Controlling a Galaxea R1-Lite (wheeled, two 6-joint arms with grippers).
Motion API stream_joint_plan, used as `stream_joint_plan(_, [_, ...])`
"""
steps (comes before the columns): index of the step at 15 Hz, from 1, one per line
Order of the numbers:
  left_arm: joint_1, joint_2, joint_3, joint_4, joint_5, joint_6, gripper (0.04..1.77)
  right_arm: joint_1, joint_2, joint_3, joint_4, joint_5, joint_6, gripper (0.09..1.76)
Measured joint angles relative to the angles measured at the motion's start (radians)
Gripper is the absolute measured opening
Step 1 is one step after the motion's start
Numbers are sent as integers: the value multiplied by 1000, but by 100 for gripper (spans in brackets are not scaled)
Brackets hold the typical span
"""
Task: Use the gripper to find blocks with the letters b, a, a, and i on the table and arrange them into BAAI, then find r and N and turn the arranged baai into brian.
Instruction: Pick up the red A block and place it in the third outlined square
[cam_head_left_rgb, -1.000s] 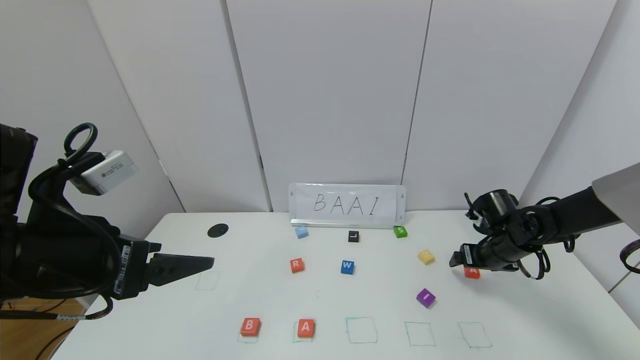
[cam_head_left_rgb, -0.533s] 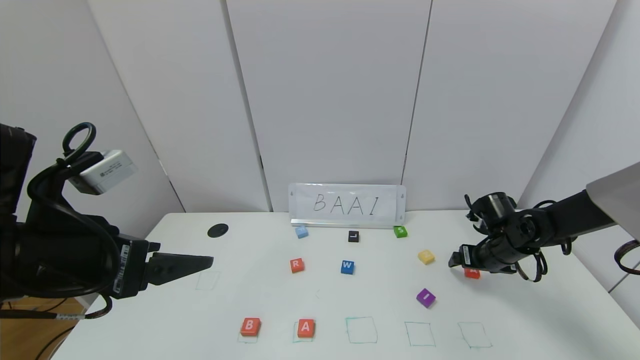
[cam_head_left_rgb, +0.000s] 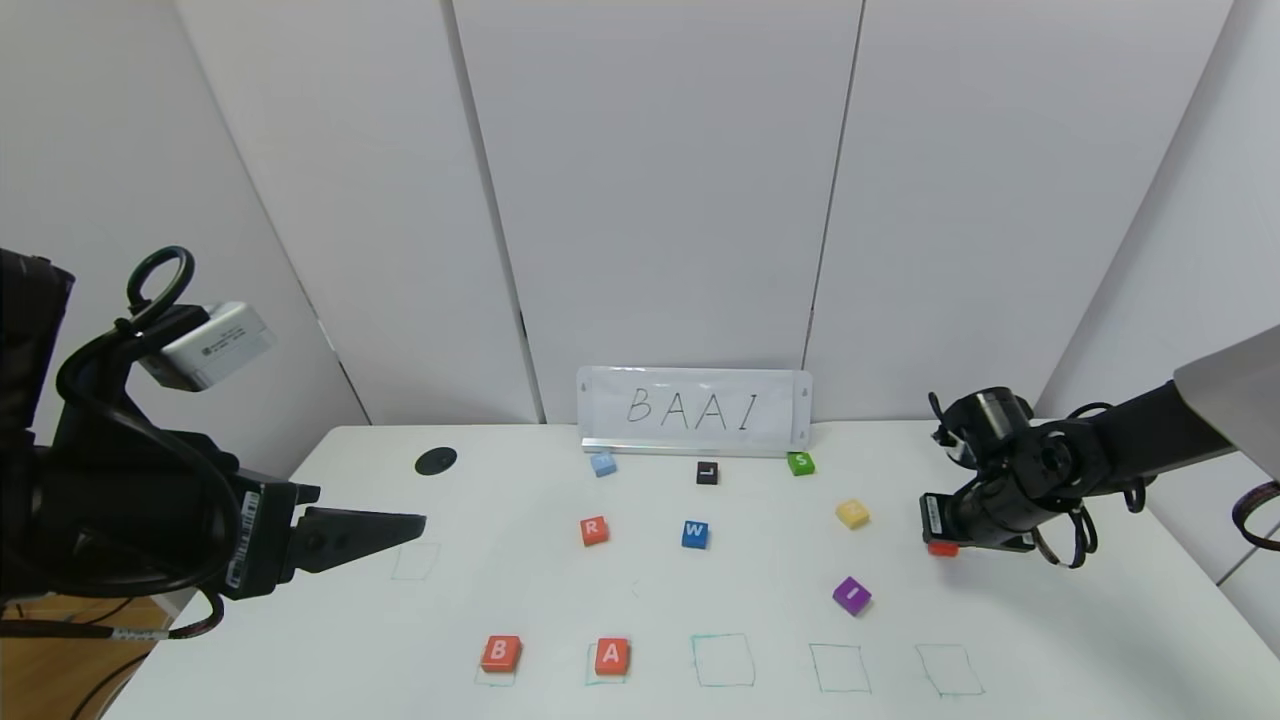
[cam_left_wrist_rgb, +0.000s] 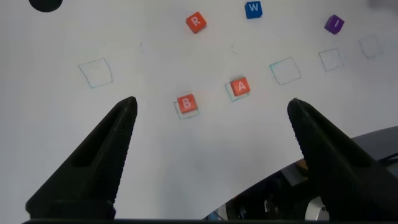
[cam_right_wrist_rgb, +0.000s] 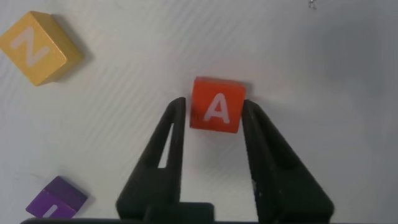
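Observation:
On the white table (cam_head_left_rgb: 760, 590), orange-red B (cam_head_left_rgb: 500, 652) and A (cam_head_left_rgb: 611, 655) blocks sit on the two left green outlines at the front; both also show in the left wrist view, B (cam_left_wrist_rgb: 186, 104) and A (cam_left_wrist_rgb: 239, 87). The purple I block (cam_head_left_rgb: 851, 595) lies tilted mid-right. The second A block (cam_right_wrist_rgb: 217, 106) rests on the table at the far right (cam_head_left_rgb: 941, 548), and my right gripper (cam_right_wrist_rgb: 213, 107) is closed round its two sides. The R block (cam_head_left_rgb: 594, 530) lies mid-table and the yellow N block (cam_head_left_rgb: 852, 513) beside the right gripper (cam_head_left_rgb: 935, 535). My left gripper (cam_head_left_rgb: 415, 522) hovers open and empty at the left.
A BAAI sign (cam_head_left_rgb: 694, 410) stands at the back. Blue W (cam_head_left_rgb: 695, 533), black L (cam_head_left_rgb: 707, 472), green S (cam_head_left_rgb: 800, 463) and a light blue block (cam_head_left_rgb: 602, 463) lie before it. Three bare green outlines (cam_head_left_rgb: 722, 660) follow the front row. A black spot (cam_head_left_rgb: 435, 460) is back left.
My right gripper has closed on the far-right A block, which is now mostly hidden under it in the head view. The left arm has not moved.

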Motion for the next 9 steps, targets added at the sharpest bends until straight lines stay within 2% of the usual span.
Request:
stream_joint_plan(1, [0,0,1,0,0,0,172,-1,-1,0,1,-1,0,53])
stream_joint_plan(9, [5,3,0,-1,-1,1,172,0,-19,0,7,-6,-2,53])
